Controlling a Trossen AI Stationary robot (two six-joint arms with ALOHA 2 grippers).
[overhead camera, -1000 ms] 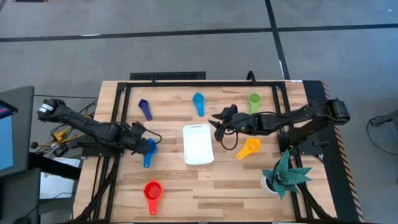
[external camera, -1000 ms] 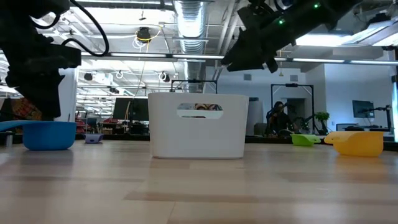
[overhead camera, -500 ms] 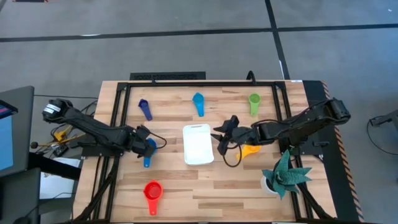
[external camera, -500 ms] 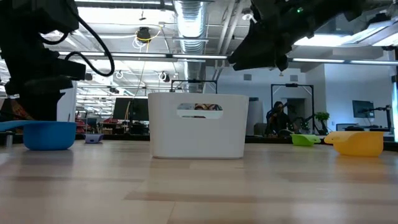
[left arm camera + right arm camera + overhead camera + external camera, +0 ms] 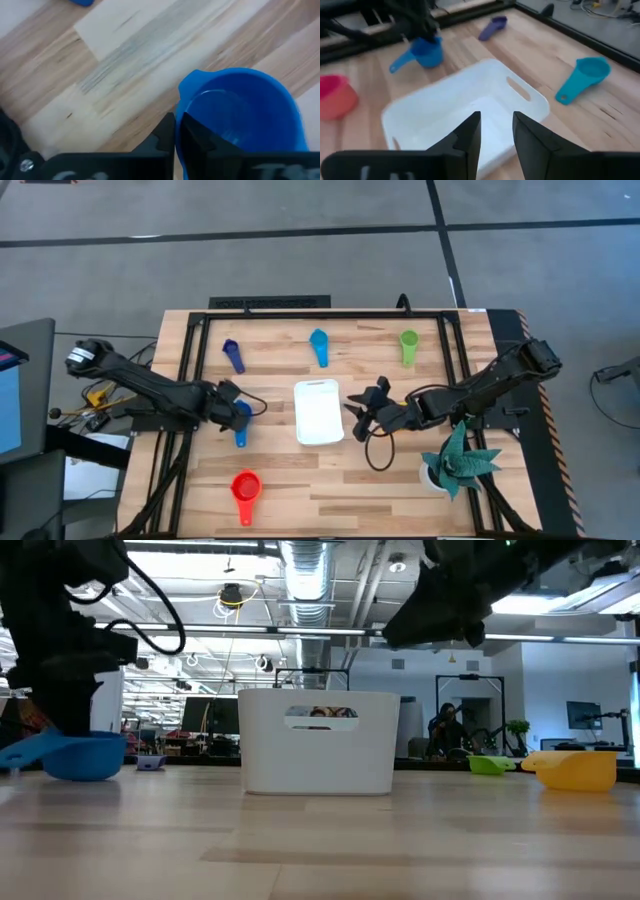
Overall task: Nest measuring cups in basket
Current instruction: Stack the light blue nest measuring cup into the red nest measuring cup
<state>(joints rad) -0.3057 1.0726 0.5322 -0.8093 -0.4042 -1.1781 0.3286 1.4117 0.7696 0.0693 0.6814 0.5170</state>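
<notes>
The white basket (image 5: 319, 412) stands mid-table. My left gripper (image 5: 232, 408) is shut on the blue cup (image 5: 240, 422) left of the basket; the cup also shows in the left wrist view (image 5: 245, 115). My right gripper (image 5: 360, 408) is open and empty, above the basket's right wall (image 5: 470, 105). The dark blue cup (image 5: 233, 355), light blue cup (image 5: 319, 345) and green cup (image 5: 408, 345) lie along the far side, and the red cup (image 5: 245, 490) lies at the near left. The yellow cup (image 5: 575, 770) sits on the table; my right arm hides it from above. No orange cup shows. My left gripper holds the blue cup by its rim wall (image 5: 181, 107), one finger inside the bowl and one outside. The fingers come from above, slanting down. The cup is tilted, its handle (image 5: 22, 752) sloping down and its bowl (image 5: 85, 760) low at the table.
A teal folded-paper plant (image 5: 460, 460) stands at the near right corner. A black frame (image 5: 300, 315) runs around the table's far edge and sides. A black cable loop (image 5: 378, 452) hangs below my right arm. Bare wood lies in front of the basket.
My right gripper has gone toward the table's near edge along the basket's right side, and its arm now covers the yellow cup from above. My left gripper has closed in on the blue cup, which has tipped, its handle end lower than before.
</notes>
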